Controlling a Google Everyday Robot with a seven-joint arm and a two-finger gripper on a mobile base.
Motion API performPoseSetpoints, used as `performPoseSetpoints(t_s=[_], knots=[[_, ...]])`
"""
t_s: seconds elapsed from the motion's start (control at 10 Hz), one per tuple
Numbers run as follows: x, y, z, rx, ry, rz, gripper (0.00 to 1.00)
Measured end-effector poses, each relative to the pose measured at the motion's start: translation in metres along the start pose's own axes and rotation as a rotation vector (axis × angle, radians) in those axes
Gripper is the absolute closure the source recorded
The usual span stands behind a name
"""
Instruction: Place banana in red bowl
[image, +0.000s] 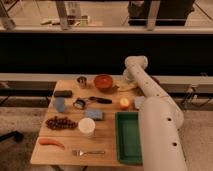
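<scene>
The red bowl stands at the back middle of the wooden table. The banana, pale yellow, lies on the table just right of the bowl. My gripper is at the end of the white arm, which reaches over from the right. It is low over the banana's middle, beside the bowl. Whether it touches the banana does not show.
A round yellow-orange fruit lies in front of the banana. A green tray is at the front right. A white cup, blue sponge, grapes, carrot, fork and metal cup fill the left half.
</scene>
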Motion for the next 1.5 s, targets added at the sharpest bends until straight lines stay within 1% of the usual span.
performPoseSetpoints(t_s=[0.1,0.2,0.3,0.5,0.6,0.7,0.8,0.9,1.2,1.3,1.5], knots=[[-0.003,-0.003,-0.010,0.017,0.000,0.000,1.00],[-0.008,-0.010,-0.031,0.051,0.002,-0.005,1.00],[-0.011,-0.014,-0.043,0.071,0.002,-0.011,1.00],[-0.032,-0.028,-0.092,0.146,-0.019,-0.041,1.00],[-0.041,-0.031,-0.108,0.172,-0.031,-0.055,1.00],[-0.063,-0.037,-0.127,0.202,-0.055,-0.083,1.00],[-0.084,-0.043,-0.137,0.225,-0.080,-0.108,1.00],[-0.114,-0.048,-0.145,0.249,-0.114,-0.151,1.00],[-0.165,-0.055,-0.147,0.278,-0.186,-0.253,1.00],[-0.175,-0.057,-0.146,0.283,-0.200,-0.280,1.00],[-0.181,-0.062,-0.143,0.288,-0.216,-0.318,1.00]])
